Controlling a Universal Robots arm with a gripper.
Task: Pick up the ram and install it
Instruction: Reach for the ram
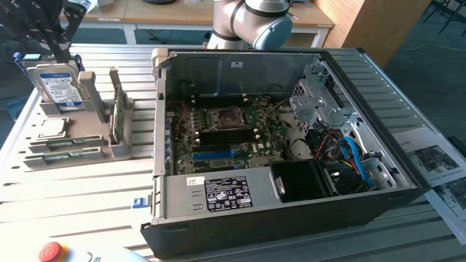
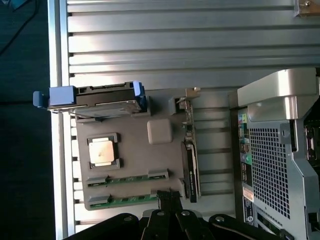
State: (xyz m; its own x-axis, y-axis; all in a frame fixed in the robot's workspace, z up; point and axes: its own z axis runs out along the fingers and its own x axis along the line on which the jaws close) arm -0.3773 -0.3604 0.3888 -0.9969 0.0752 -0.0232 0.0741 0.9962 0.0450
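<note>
Our tool (image 2: 168, 196) hangs over the grey moulded plastic holder (image 2: 131, 150). Its dark fingers are pressed fully together and have hold of nothing. The ram (image 1: 62, 159), a long, thin green circuit-board stick, lies flat in the holder's outermost slot, the one farthest from the hard drive. From the wrist view, the tool's tip lines up with the end of that stick that faces the computer case, and we judge it well above the stick rather than touching it. The ram's long axis runs along the holder's edge and points toward the open black and silver computer case (image 1: 255, 229), which stands just beside the holder on the exterior view's right.

The holder rests on the slatted aluminium bench (image 1: 80, 191) and also carries these things:
- A second green stick (image 1: 67, 143) lies flat in the next slot, parallel to the ram.
- A square silver processor chip (image 1: 52, 128) sits in its own pocket.
- A silver hard drive with a blue label (image 1: 58, 82) stands upright at the far end.
- A dark card (image 1: 117, 117) stands on edge on the side toward the case.

Inside the case we see a green motherboard (image 1: 258, 125) lying flat, with a blue slot strip (image 1: 215, 154) on it. A grey power supply box (image 1: 218, 194) sits at the near end.
</note>
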